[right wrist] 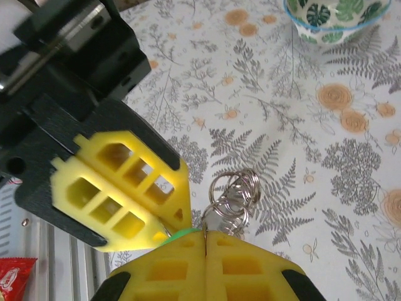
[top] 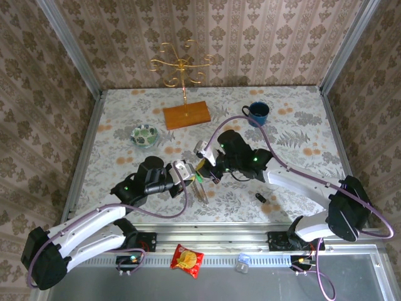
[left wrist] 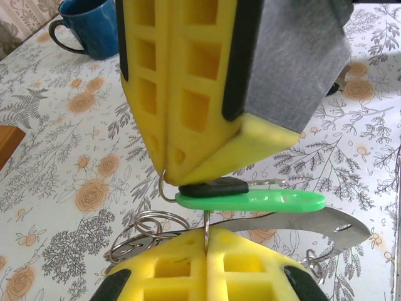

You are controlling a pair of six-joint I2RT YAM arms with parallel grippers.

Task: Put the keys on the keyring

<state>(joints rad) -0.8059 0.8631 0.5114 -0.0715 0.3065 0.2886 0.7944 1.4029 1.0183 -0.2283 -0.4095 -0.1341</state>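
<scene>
glossy green plastic on the key, shiny bare-metal wire rings, matt yellow plastic jaws, glazed blue mug

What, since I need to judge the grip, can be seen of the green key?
The green key has a bright green, flat, elongated head, plastic by its look. It lies level between the right hand above and the left hand below, both shut on ring wire. The black key lies along its top edge, and the wire from the left hand meets its lower edge.
</scene>
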